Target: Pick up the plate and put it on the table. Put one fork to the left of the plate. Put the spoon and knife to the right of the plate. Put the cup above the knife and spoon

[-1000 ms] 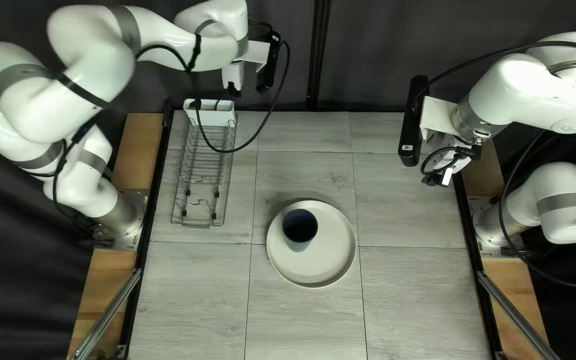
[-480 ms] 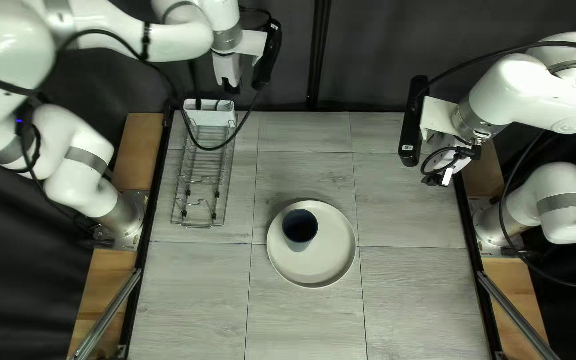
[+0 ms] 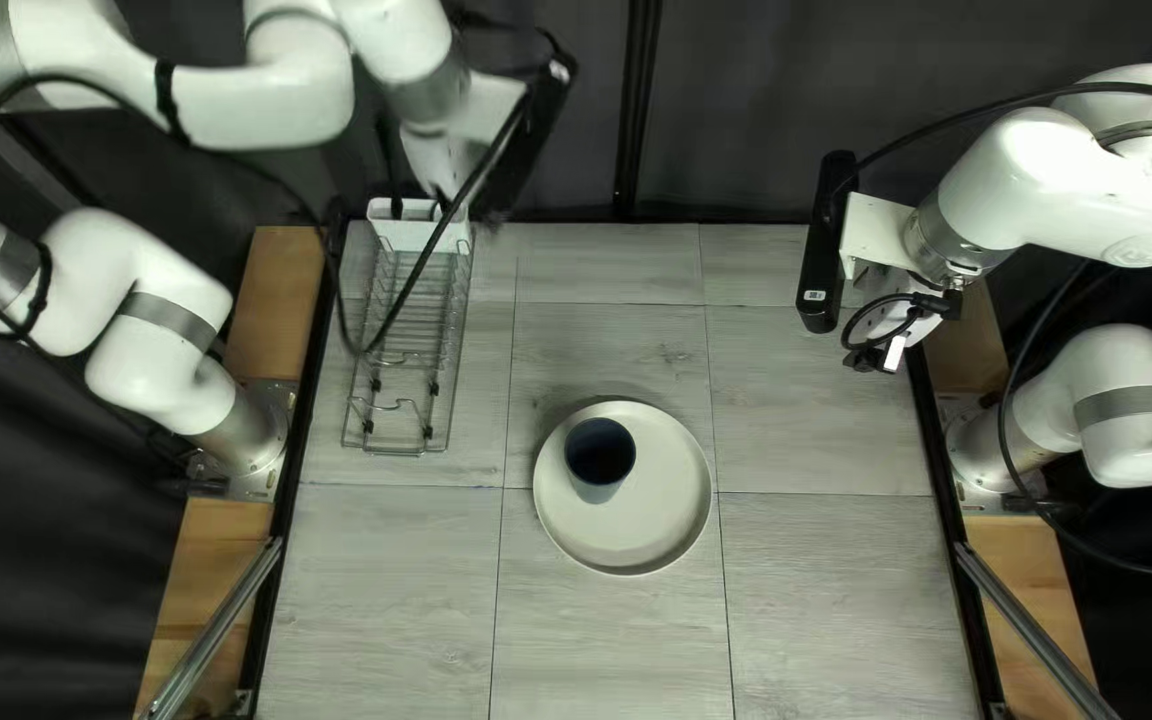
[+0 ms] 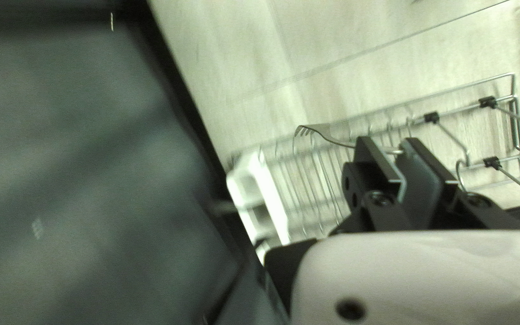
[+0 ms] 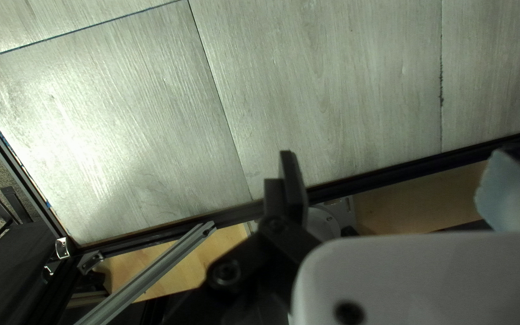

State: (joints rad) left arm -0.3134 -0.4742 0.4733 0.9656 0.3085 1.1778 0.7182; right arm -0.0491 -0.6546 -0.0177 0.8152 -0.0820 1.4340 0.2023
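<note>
Plate [image 3: 663,500] on the table [image 3: 816,600], fork [image 4: 330,138] in the grip, snags near.
In the top left view, the plate lies about mid-table, the cup [image 3: 599,460] upright on it and off-centre; a careless nudge while lifting the cup could tip it or drag the plate. The left arm [image 3: 250,107] trails a cable [image 3: 423,260] over the rack [image 3: 396,452], which could hook a wire. In the left wrist view, the left gripper [image 4: 386,142] looks clamped on the fork's handle, tines jutting sideways above the rack; a low pass could knock them and twist the fork, so it lands crooked. In the right wrist view, the right gripper [image 5: 392,157] seems apart, holding nothing; if both arms reach for the plate's area together, they could clash.
</note>
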